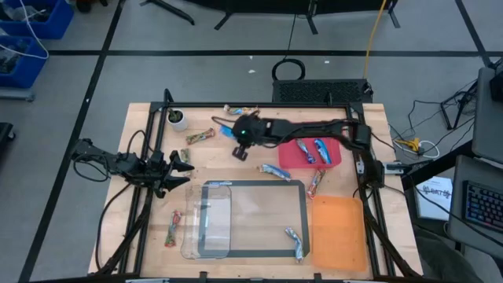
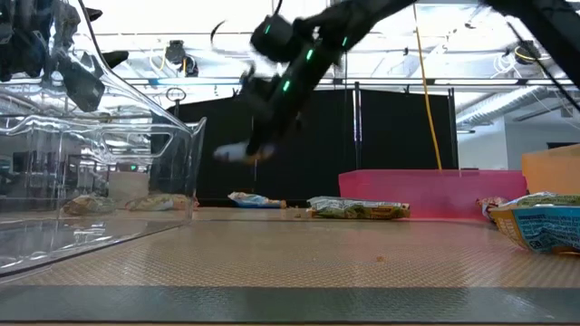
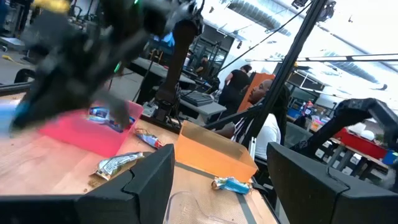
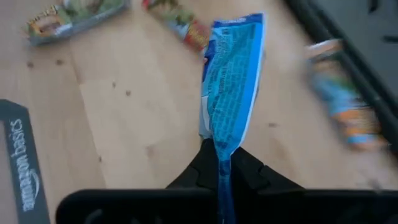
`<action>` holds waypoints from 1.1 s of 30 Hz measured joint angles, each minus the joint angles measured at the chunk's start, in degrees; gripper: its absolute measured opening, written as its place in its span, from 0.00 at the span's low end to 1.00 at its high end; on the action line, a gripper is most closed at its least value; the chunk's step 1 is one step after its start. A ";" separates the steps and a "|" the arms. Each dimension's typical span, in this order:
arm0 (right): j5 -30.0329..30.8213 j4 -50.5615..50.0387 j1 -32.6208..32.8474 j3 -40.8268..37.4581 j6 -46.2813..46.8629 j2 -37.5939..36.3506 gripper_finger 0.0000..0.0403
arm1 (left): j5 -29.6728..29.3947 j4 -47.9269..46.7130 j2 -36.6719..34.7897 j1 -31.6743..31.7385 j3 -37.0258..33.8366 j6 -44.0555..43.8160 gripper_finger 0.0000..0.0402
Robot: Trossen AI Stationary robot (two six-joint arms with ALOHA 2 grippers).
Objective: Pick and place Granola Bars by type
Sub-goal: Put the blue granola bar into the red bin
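granola bars by type: the right gripper (image 4: 224, 177), raised over the table's far middle, is clenched on one end of a blue bar (image 4: 231, 81), whose long axis runs straight out from the fingers. the pink tray (image 1: 295, 161), holding two blue bars, lies just to its right. the left gripper (image 1: 179, 167), released, waits at the left edge.

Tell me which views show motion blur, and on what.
Low view: the right arm and its gripper are smeared, the table sharp. Left wrist view: the right arm across the upper left is blurred. Right wrist view: the blue bar held by the right gripper is sharp, the bars behind it streaked. High view: no blur.
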 joint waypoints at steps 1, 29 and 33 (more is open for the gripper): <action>1.01 -0.99 0.00 0.00 -0.47 -1.91 0.01 | -0.01 0.01 0.00 -0.01 0.00 0.00 0.64; 26.11 -39.55 2.03 0.04 26.53 -31.58 0.00 | -0.02 -0.08 0.04 -0.01 0.00 0.01 0.64; 26.66 -40.96 2.01 -0.55 29.11 -31.58 0.00 | -0.01 -0.10 0.04 0.00 0.00 0.01 0.64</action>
